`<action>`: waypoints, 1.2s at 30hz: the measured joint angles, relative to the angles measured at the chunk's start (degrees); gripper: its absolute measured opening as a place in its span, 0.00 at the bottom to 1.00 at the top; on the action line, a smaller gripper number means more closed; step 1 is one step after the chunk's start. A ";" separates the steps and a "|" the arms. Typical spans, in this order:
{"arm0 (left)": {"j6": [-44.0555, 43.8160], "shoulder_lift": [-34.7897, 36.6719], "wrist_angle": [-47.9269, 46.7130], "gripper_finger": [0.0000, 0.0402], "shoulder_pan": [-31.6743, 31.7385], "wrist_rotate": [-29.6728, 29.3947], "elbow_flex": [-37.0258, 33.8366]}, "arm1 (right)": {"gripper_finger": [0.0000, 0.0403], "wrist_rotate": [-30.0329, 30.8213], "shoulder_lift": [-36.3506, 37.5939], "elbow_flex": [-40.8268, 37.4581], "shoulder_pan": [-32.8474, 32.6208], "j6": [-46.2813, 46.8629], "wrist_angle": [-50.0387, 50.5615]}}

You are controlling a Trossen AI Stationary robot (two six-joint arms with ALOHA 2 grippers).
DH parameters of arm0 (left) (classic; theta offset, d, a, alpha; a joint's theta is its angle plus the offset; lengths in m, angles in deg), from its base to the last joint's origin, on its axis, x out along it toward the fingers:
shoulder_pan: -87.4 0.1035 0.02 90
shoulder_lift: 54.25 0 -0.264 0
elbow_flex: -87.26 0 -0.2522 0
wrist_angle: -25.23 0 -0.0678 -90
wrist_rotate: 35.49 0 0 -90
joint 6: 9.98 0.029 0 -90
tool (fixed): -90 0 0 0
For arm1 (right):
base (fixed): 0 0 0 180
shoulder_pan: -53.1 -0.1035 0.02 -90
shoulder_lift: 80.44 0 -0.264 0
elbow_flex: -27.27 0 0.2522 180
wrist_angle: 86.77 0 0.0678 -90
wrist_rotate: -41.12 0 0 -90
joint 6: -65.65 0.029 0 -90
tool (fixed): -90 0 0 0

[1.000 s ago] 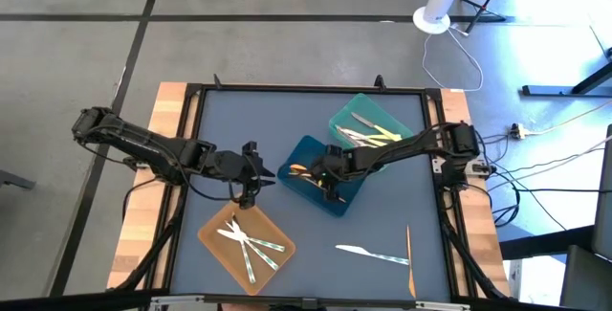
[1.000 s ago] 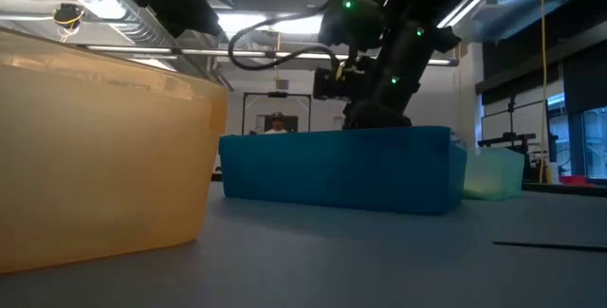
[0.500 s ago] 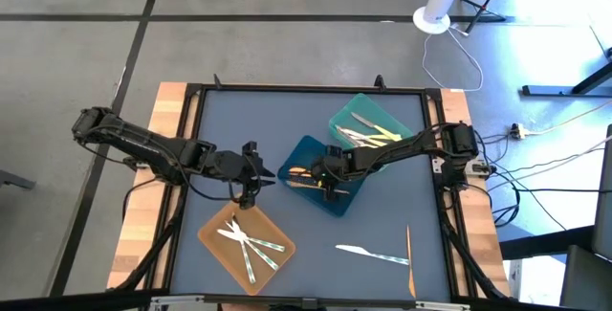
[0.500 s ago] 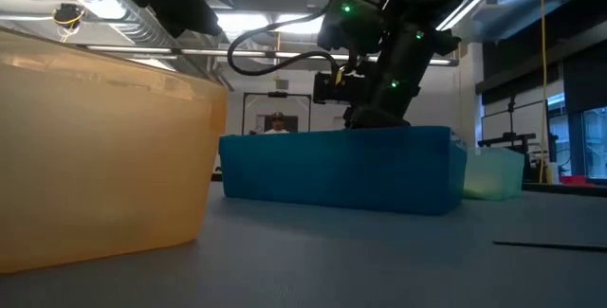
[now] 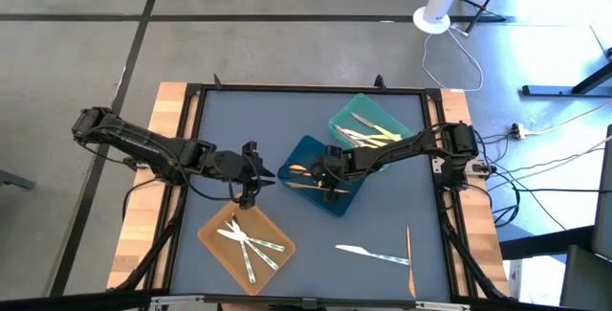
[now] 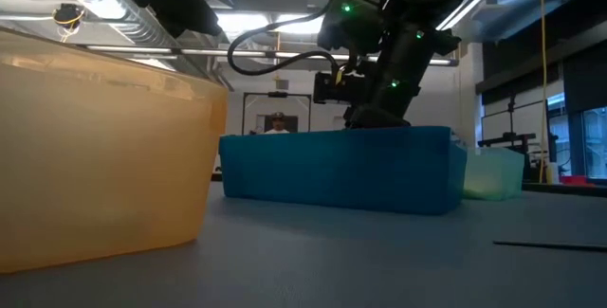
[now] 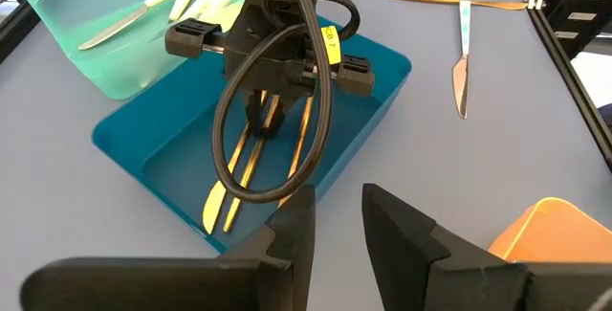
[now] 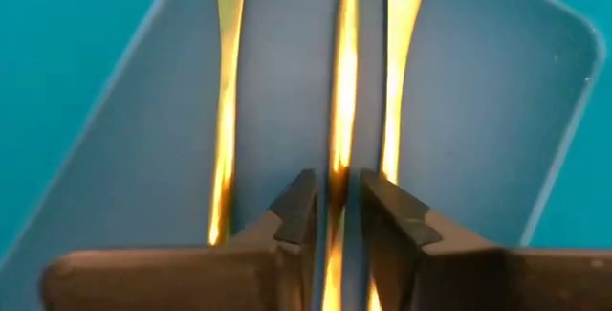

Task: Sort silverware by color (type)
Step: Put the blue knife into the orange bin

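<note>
On the table (image 5: 229, 120) the blue tray (image 5: 316, 198) holds orange pieces. The right gripper (image 8: 333, 201) fingers straddle one orange piece (image 8: 342, 72), loosening; it should lift straight up. The left gripper (image 5: 251, 188) fingers are slightly apart, empty.

Cutlery (image 7: 251, 163) in middle tray (image 7: 172, 148)

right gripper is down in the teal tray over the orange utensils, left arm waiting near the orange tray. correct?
Not quite: the right gripper is in the blue tray, not the teal tray. The high view shows it, and the left wrist view confirms it. The orange utensils lie there, and the left gripper waits near the orange tray.
</note>
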State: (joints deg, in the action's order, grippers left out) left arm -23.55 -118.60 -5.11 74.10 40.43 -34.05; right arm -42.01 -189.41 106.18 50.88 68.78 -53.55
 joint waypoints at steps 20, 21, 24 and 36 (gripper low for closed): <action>0.01 0.00 0.00 0.21 0.00 0.00 0.00 | 0.29 -0.02 1.18 0.04 0.00 -0.09 0.15; 0.01 0.00 -0.02 0.21 0.00 0.00 0.00 | 0.29 0.00 1.57 0.04 0.00 -0.09 0.27; 0.01 0.00 -0.02 0.21 0.00 -0.01 0.00 | 0.29 -0.02 3.13 0.04 0.00 -0.09 0.61; 0.01 0.00 -0.04 0.21 0.00 -0.02 0.02 | 0.29 -2.96 13.99 0.07 -0.06 0.01 6.65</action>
State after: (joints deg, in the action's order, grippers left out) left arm -23.54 -118.60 -5.15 74.10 40.41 -34.04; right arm -44.97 -175.42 106.24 50.82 68.79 -46.90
